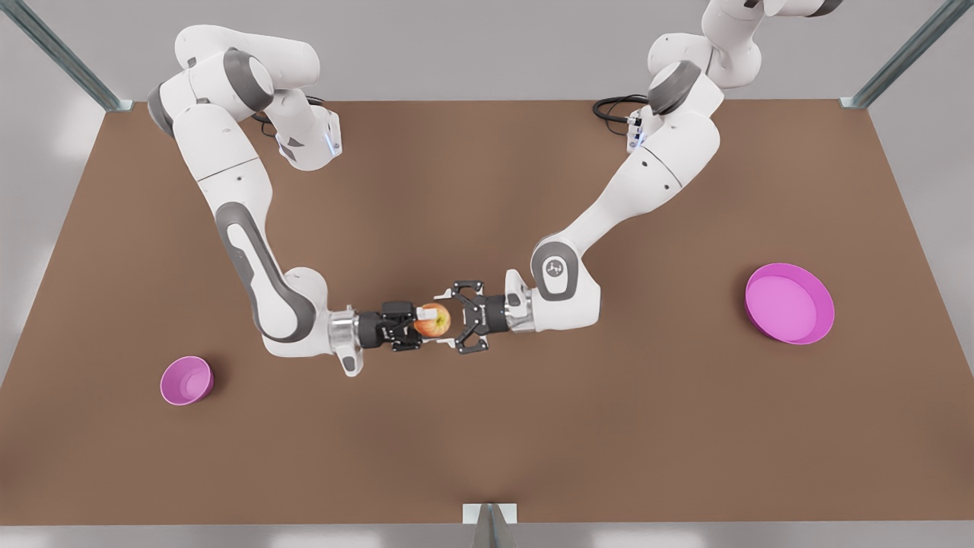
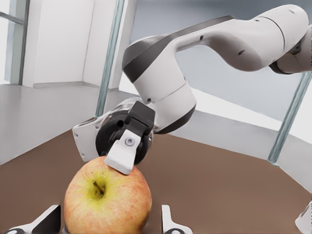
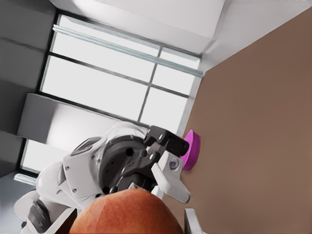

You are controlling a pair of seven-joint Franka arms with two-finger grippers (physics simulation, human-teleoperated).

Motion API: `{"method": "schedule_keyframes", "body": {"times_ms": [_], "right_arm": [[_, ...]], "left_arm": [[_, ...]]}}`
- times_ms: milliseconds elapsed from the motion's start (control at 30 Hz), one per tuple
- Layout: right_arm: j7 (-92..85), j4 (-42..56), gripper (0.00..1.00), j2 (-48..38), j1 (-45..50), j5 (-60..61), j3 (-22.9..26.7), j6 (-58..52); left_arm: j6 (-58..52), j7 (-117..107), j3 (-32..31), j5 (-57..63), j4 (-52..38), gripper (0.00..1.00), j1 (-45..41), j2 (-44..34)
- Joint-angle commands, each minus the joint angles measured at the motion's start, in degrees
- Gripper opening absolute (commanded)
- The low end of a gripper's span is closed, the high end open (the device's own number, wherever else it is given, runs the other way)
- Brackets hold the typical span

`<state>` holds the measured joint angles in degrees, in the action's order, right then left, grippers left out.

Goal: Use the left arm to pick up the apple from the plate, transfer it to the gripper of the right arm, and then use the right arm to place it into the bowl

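Observation:
The red-yellow apple hangs above the middle of the table, between the two grippers. My right gripper, on the arm at the front view's left, is shut on it; one of its white pads presses on the apple. My left gripper, coming from the front view's right, is open, and its fingertips flank the fruit with small gaps. The purple plate lies bare at the front view's right. At the front view's left stands the small purple bowl.
The brown table is bare around both arms. Metal frame posts stand at the far corners, and a bracket sits at the middle of the near edge. Cables lie by the left arm's base.

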<state>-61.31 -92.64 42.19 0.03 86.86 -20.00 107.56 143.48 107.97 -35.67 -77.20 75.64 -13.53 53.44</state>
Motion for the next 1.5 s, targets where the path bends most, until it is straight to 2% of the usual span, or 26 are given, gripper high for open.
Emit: {"method": "schedule_keyframes", "body": {"times_ms": [0,300,400,467,500,533,567,600,633,700,767,833,900,1033,1233,1333,1467], "right_arm": [[-1.1,0.0,0.67,-0.2,-0.5,-1.2,0.0,0.7],[0.9,0.3,0.67,-1.1,-3.0,-7.0,0.2,3.4],[6.3,3.6,0.67,-1.3,-5.6,-15.7,0.2,3.3],[9.4,3.8,0.67,-2.4,-7.5,-20.7,0.2,3.3],[9.9,3.9,0.67,-3.0,-8.7,-23.3,0.2,3.3],[10.4,3.9,0.66,-3.5,-10.5,-26.0,0.2,3.1],[11.9,3.9,0.66,-4.3,-11.5,-28.4,0.2,2.8],[12.4,3.8,0.66,-5.1,-13.1,-30.7,0.2,2.7],[13.9,3.8,0.66,-6.2,-15.0,-34.4,0.1,2.6],[14.0,3.8,0.66,-7.2,-17.6,-38.8,0.0,2.0],[14.0,4.2,0.65,-7.6,-19.7,-42.3,0.1,2.0],[13.6,4.5,0.65,-7.6,-22.9,-44.9,-0.2,2.0],[12.9,4.7,0.65,-7.5,-25.4,-47.5,-0.3,2.0],[9.9,7.6,0.65,-6.9,-28.5,-53.3,0.3,2.0],[5.7,9.7,0.65,-4.7,-31.7,-59.1,1.5,2.1],[4.3,10.5,0.65,-3.1,-31.7,-60.2,2.4,2.8],[4.3,10.5,0.65,-1.9,-31.7,-61.1,2.4,5.4]], "left_arm": [[0.0,0.3,-0.1,-0.1,0.3,1.00,0.1,-0.2],[-0.4,0.6,-1.2,-0.9,5.1,1.00,4.3,-3.1],[-0.8,-7.2,-0.5,1.3,13.6,1.00,10.7,-10.6],[-3.0,-41.2,3.8,34.2,24.7,1.00,20.0,-20.7],[-9.9,-54.2,4.8,52.2,25.6,1.00,23.5,-25.4],[-25.7,-69.3,7.3,70.2,22.0,1.00,24.7,-30.3],[-36.9,-74.6,9.4,76.1,16.7,1.00,24.7,-32.0],[-54.4,-78.9,14.4,77.1,5.4,1.00,24.6,-32.0],[-57.8,-82.8,17.6,77.5,2.6,1.00,24.6,-34.5],[-58.6,-92.5,20.1,81.8,3.3,1.00,23.9,-41.0],[-58.9,-109.2,30.5,78.5,4.3,1.00,13.7,-45.1],[-54.5,-118.0,35.5,78.3,5.8,1.00,8.0,-46.8],[-50.1,-132.0,35.5,78.0,5.9,1.00,7.9,-45.1],[-50.9,-149.1,35.7,77.1,4.3,1.00,9.7,-43.2],[-47.5,-149.7,35.7,74.6,3.5,1.00,10.8,-42.2],[-53.6,-155.6,36.1,72.5,3.5,1.00,12.0,-42.2],[-49.2,-154.8,35.9,72.2,3.3,1.00,11.5,-41.2]]}}
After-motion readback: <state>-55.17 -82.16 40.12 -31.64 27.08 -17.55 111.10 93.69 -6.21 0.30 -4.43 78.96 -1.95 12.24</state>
